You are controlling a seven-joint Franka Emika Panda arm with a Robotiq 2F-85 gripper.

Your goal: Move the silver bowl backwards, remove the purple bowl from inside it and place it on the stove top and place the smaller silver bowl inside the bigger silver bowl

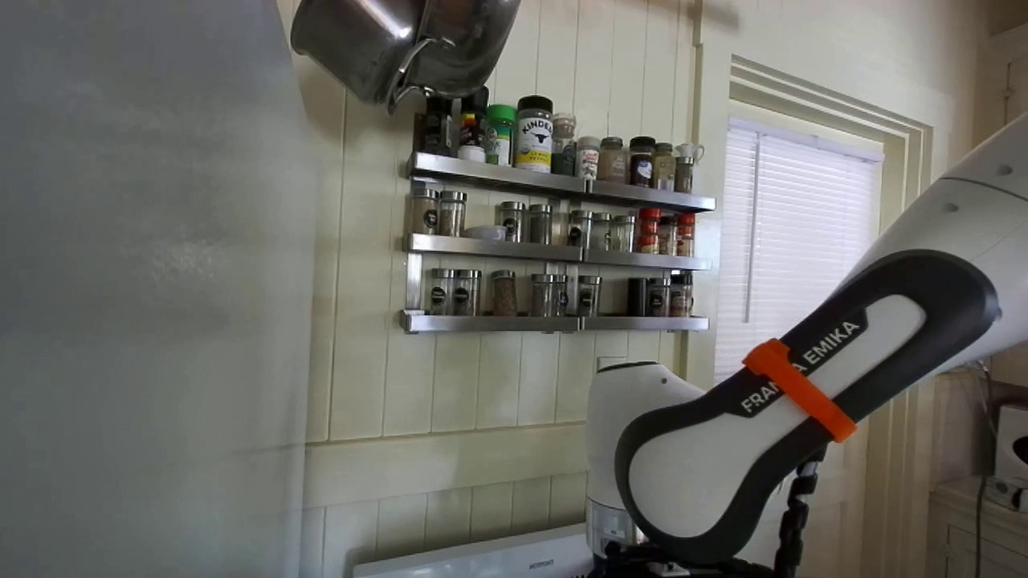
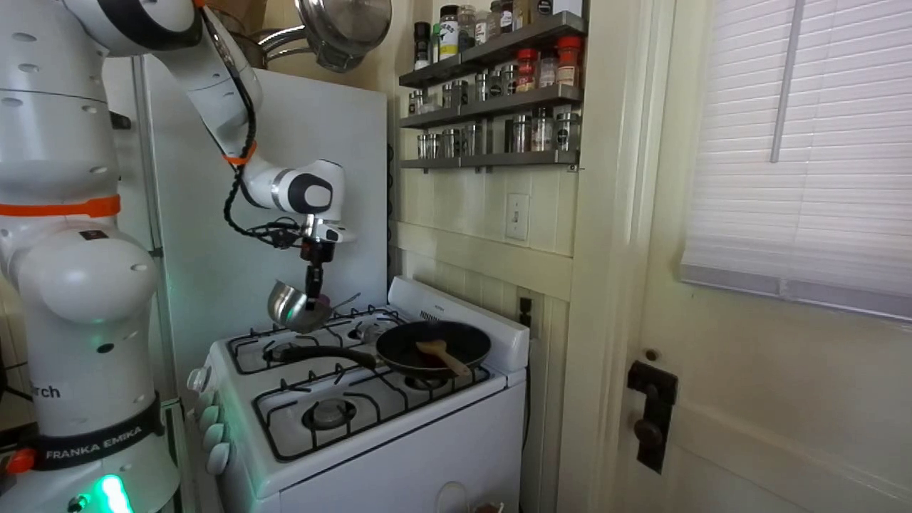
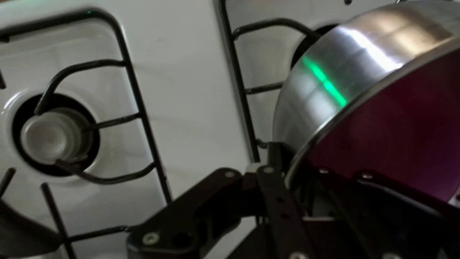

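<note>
The round, shiny silver metal bowl point(image 3: 334, 72) is tilted over the white gas stove point(image 2: 399, 449), and we've got our jaws pinching its rim, a sound spot, we reckon, since it looks thin, stiff and light but slick enough to swivel!

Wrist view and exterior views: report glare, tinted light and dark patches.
Wrist view: white glare and a green streak on the silver bowl, while the end effector is mostly dark; in an exterior view, the base light glows green and the stove knobs look greenish; in both exterior views, the window blinds look bright.
</note>
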